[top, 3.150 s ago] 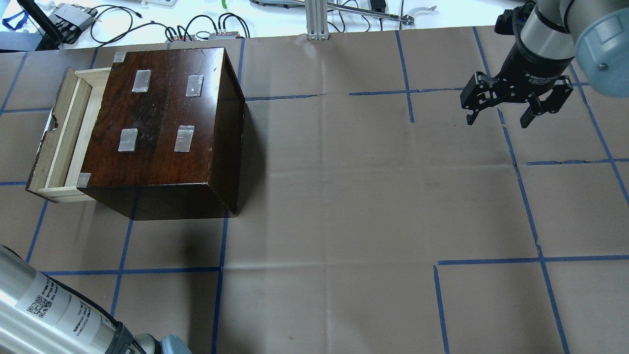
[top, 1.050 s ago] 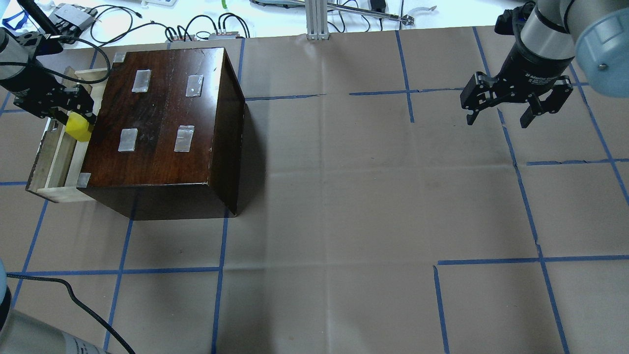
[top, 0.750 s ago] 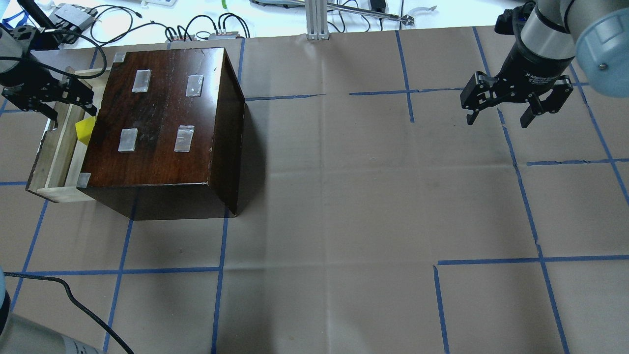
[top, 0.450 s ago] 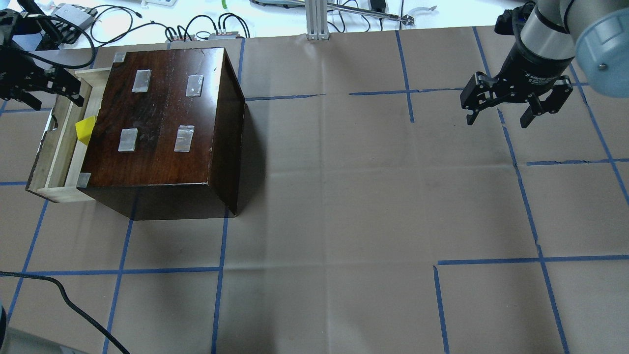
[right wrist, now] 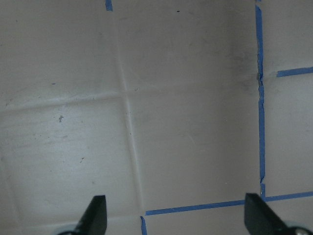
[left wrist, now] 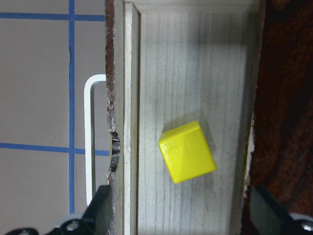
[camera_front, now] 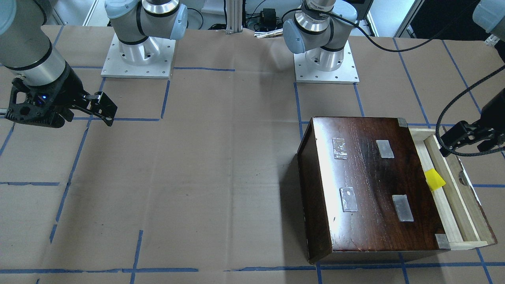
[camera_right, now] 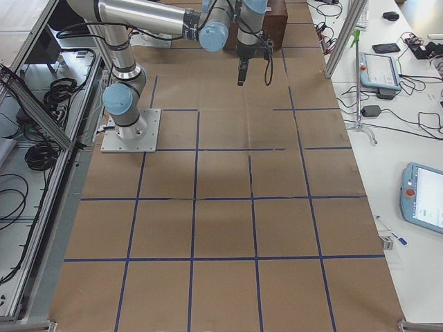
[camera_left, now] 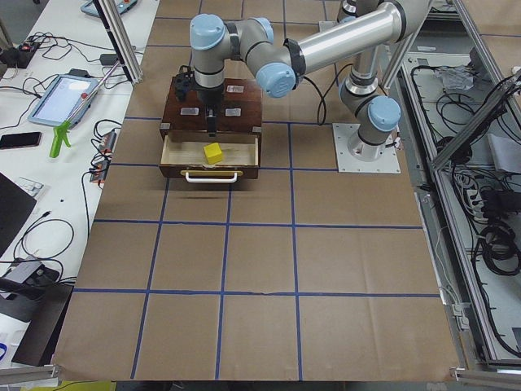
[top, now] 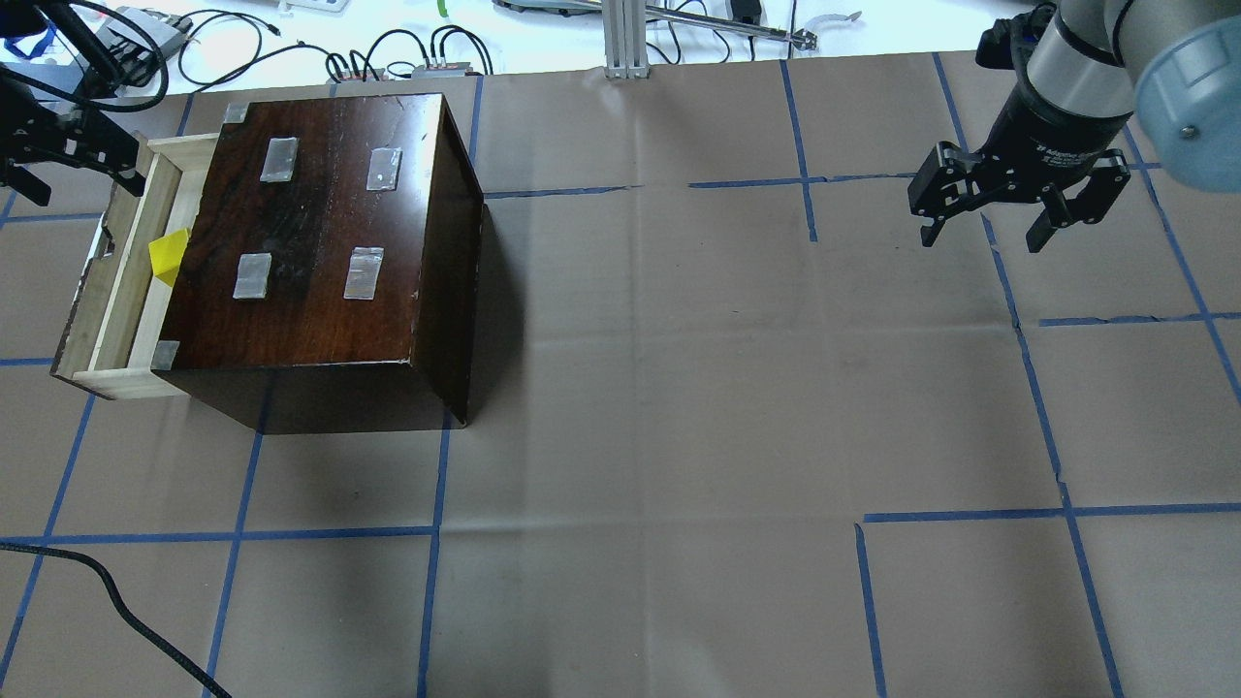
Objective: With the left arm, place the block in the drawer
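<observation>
The yellow block [top: 167, 257] lies loose on the floor of the open pale-wood drawer [top: 114, 291], close to the cabinet's front. It also shows in the left wrist view [left wrist: 187, 152], the front view [camera_front: 434, 179] and the left side view [camera_left: 213, 152]. My left gripper [top: 73, 174] is open and empty, raised above the drawer's far end. In its wrist view the fingertips [left wrist: 100, 208] stand wide on either side of the drawer [left wrist: 195, 73]. My right gripper [top: 984, 233] hangs open and empty over bare table at the far right.
The glossy dark-brown cabinet [top: 320, 233] with taped patches on top stands at the table's left. A white handle [left wrist: 89, 142] is on the drawer's front. The left arm's black cable [top: 107, 591] trails at the near left. Cables and boxes [top: 145, 39] lie beyond the table's far edge.
My left gripper brought the block over the drawer, opened and let it go, then drew back up and to the far left. The block now rests in the drawer. The right arm has not moved.
</observation>
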Available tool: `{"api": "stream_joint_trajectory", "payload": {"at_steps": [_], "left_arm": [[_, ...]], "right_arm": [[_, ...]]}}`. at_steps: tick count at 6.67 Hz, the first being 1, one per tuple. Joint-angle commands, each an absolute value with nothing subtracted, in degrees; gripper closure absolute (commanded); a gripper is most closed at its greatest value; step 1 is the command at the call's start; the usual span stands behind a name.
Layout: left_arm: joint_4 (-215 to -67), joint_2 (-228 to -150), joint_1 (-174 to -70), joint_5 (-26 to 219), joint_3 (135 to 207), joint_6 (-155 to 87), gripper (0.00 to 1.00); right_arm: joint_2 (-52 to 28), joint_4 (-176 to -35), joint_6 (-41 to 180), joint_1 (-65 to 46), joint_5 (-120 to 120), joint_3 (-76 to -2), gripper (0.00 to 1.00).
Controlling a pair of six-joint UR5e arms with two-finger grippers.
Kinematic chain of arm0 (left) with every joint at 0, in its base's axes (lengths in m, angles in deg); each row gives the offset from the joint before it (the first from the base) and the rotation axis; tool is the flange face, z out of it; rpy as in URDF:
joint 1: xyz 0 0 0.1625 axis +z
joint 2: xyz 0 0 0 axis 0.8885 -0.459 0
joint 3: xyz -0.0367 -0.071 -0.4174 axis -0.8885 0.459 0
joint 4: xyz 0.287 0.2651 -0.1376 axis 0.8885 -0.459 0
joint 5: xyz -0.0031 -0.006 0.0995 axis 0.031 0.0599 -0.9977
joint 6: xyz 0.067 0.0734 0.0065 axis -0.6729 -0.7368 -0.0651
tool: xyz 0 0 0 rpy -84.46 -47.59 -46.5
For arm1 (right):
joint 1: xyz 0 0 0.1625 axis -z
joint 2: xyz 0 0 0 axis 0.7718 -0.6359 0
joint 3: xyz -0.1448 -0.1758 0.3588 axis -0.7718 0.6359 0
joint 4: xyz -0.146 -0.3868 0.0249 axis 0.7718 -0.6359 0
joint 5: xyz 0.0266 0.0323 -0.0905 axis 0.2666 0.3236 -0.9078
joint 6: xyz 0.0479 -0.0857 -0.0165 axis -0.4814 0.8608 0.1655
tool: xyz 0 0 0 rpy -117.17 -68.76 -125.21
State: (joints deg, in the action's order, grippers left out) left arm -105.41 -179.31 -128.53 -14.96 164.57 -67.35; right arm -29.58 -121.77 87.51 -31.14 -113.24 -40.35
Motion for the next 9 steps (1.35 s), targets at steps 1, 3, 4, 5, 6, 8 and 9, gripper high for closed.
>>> {"api": "stream_joint_trajectory", "payload": {"at_steps": [1,3,4,5,6,8,9], "left_arm": [[-106.66,-177.69,-137.25,-15.05,164.50,-55.12,0.01],[-108.84,-176.99,-144.65,-15.05,164.59,-47.00,0.01],[-113.47,-175.86,-147.38,-14.79,164.68,-46.79,0.01],[-115.09,-173.93,-149.84,-14.27,165.63,-45.49,0.01],[-115.28,-173.22,-152.04,-14.35,166.17,-44.43,0.01],[-115.45,-172.51,-154.35,-14.70,166.69,-44.51,0.01],[-115.45,-172.33,-154.35,-14.87,166.70,-44.68,0.02]], "right_arm": [[-29.50,-121.77,87.57,-31.14,-113.24,-40.35,0.00],[-29.59,-121.77,87.57,-31.14,-113.24,-40.35,0.00],[-29.50,-121.77,87.57,-31.14,-113.24,-40.35,0.00],[-29.59,-121.77,87.57,-31.14,-113.24,-40.35,0.00],[-29.59,-121.77,87.57,-31.14,-113.24,-40.35,0.00],[-29.50,-121.77,87.57,-31.14,-113.24,-40.35,0.00],[-29.59,-121.77,87.48,-31.14,-113.24,-40.26,0.00]]}}
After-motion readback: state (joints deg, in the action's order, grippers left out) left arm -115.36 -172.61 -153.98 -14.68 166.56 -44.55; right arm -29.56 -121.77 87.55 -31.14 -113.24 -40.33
